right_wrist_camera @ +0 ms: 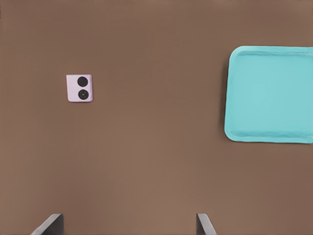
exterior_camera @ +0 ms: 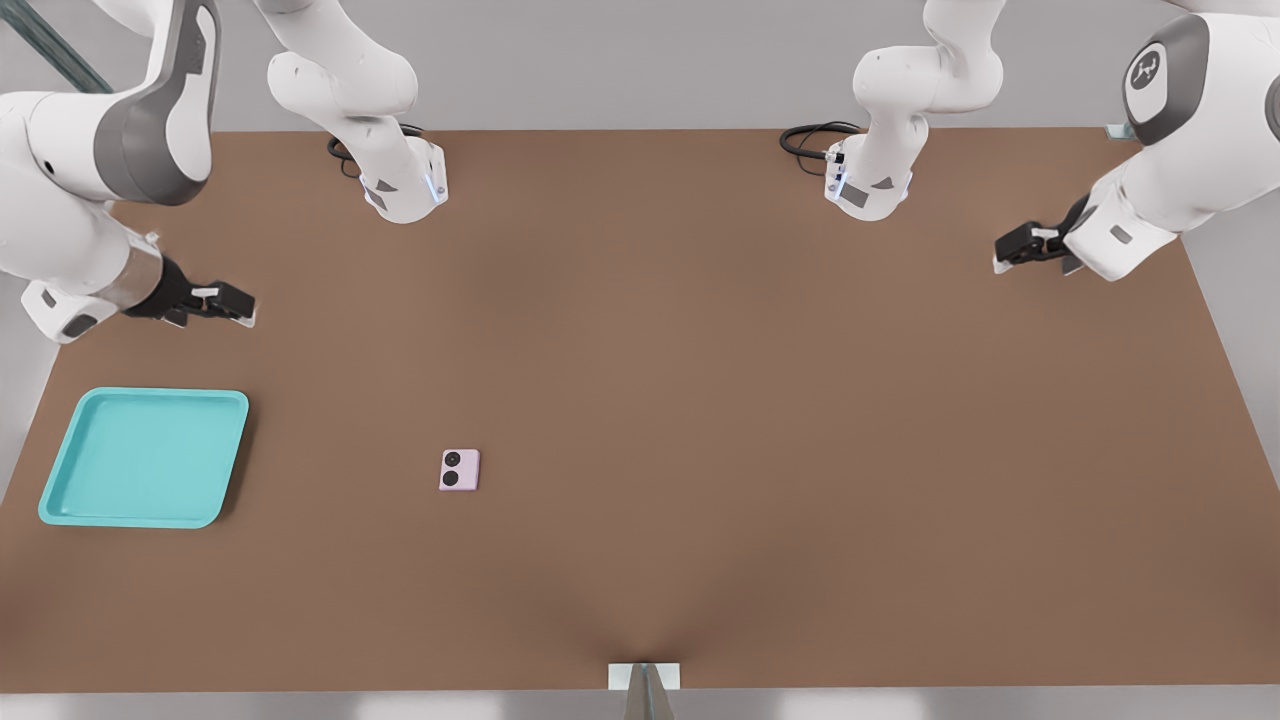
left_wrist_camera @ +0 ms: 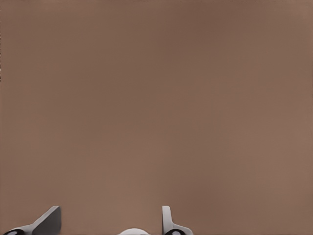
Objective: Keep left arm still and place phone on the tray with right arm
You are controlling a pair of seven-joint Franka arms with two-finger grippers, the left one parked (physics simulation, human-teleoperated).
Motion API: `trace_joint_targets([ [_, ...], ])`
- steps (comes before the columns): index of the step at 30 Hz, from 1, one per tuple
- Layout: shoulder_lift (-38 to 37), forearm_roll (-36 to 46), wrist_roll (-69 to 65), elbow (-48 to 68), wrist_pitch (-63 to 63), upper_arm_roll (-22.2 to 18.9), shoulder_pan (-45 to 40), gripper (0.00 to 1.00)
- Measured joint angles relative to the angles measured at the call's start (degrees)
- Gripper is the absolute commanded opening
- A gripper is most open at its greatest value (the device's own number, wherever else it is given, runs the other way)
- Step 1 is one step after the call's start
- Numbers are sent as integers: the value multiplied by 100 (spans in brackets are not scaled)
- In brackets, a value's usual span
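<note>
The pale pink phone (exterior_camera: 459, 469) (right_wrist_camera: 79, 88) lies flat on the brown table, its two black lenses facing up. The turquoise tray (exterior_camera: 145, 457) (right_wrist_camera: 271, 93) rests near the table's edge at the front view's left, a good gap away from the phone, with nothing in it. My gripper (exterior_camera: 243, 308) (right_wrist_camera: 128, 221) hovers above the table just behind the tray, held high and apart from both. It is open, its fingers spread wide with nothing between them.
Two white arm bases (exterior_camera: 405, 185) (exterior_camera: 868, 185) with black cables stand at the table's back edge. The parked arm's gripper (exterior_camera: 1030, 245) hangs at the front view's right. A small white bracket (exterior_camera: 643, 677) sits at the front edge.
</note>
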Motion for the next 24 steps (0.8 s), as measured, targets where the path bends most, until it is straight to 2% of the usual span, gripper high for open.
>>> trace_joint_targets([
  [2,208,-2,-17,115,199,11,-40,100],
  [4,772,-36,-4,389,432,22,96,100],
  [10,2341,-92,397,464,1679,50,1458,100],
  [15,3244,-80,856,427,2691,82,1628,100],
  [19,3648,-67,1217,296,3279,228,1640,100],
  [24,3791,-66,1626,-110,3900,321,1632,100],
])
